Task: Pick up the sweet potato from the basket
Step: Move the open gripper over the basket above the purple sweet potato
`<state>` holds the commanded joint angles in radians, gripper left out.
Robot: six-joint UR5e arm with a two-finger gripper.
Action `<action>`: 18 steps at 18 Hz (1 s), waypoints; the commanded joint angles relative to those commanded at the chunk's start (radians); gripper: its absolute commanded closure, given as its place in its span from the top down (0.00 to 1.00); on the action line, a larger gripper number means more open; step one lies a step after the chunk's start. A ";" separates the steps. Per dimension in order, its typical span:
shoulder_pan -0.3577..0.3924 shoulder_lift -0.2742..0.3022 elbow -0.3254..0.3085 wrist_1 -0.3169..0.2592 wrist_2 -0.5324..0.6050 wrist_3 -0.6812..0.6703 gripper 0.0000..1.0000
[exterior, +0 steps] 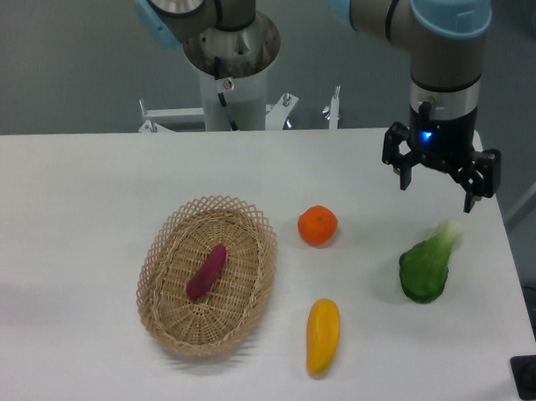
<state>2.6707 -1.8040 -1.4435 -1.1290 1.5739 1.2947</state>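
Yellow mango-like fruit (322, 336) nearest camera. Sweet potato (206, 271) lies in basket (160, 249), long axis diagonal, upper end tilted right. Gripper (438, 182) fingers apart, empty, well right and beyond, above bok choy (426, 268).

A plain grey-blue wall (71, 53) fills the space behind the scene, smooth and evenly lit with no strong shadows on it. In front of it a white table (74, 211) spans nearly the whole view, its matte top brightly and softly lit, its far edge running level under the wall and its right edge slanting down toward the lower right corner. Past that right edge lies a dim strip of darker floor (533, 289), too shadowed to make out.
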 joint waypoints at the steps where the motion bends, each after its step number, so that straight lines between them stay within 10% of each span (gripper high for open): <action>1: 0.000 -0.002 -0.002 0.002 0.000 -0.011 1.00; 18: -0.205 -0.031 -0.152 0.038 -0.097 -0.534 1.00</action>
<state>2.4653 -1.8346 -1.5951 -1.0909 1.4772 0.7610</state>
